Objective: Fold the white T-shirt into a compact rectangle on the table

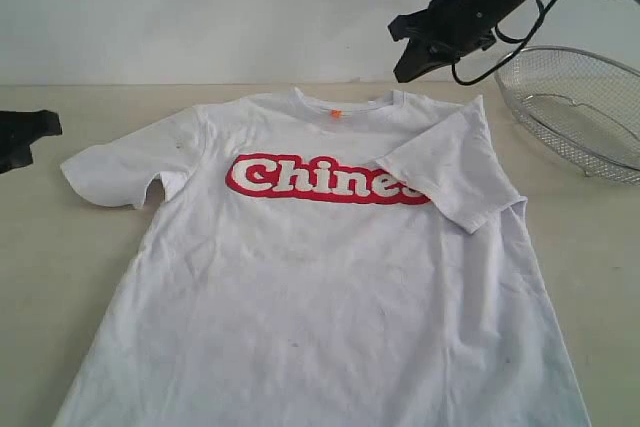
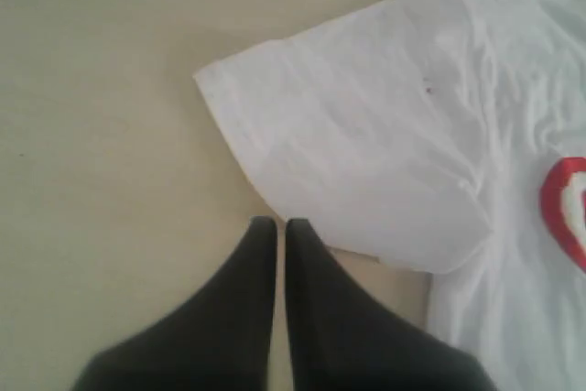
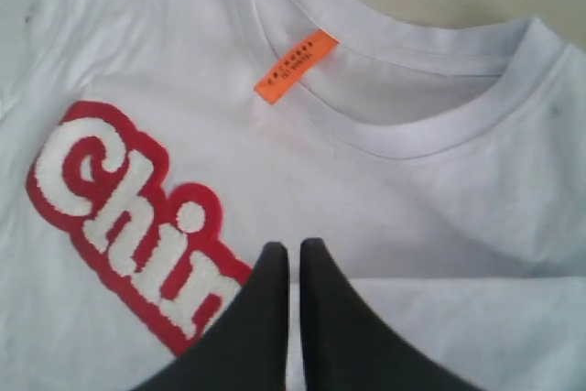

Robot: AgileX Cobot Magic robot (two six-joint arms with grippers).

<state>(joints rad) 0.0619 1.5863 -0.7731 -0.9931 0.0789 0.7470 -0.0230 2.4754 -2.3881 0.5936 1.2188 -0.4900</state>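
Observation:
The white T-shirt (image 1: pixel 320 277) lies face up on the table (image 1: pixel 60 277), its red lettering (image 1: pixel 320 180) across the chest and an orange neck tag (image 1: pixel 336 113) at the collar. Its right-hand sleeve (image 1: pixel 455 167) is folded in over the end of the lettering; the left sleeve (image 1: pixel 125 169) lies spread flat. My left gripper (image 1: pixel 30 132) sits shut and empty at the left edge, just short of that sleeve (image 2: pixel 357 162). My right gripper (image 1: pixel 415 62) hangs shut and empty above the collar (image 3: pixel 403 135), over the tag (image 3: pixel 295 65) and lettering (image 3: pixel 137 217).
A silver wire-mesh basket (image 1: pixel 585 107) stands at the back right of the table, close to the right arm and the shirt's shoulder. A pale wall runs behind the table.

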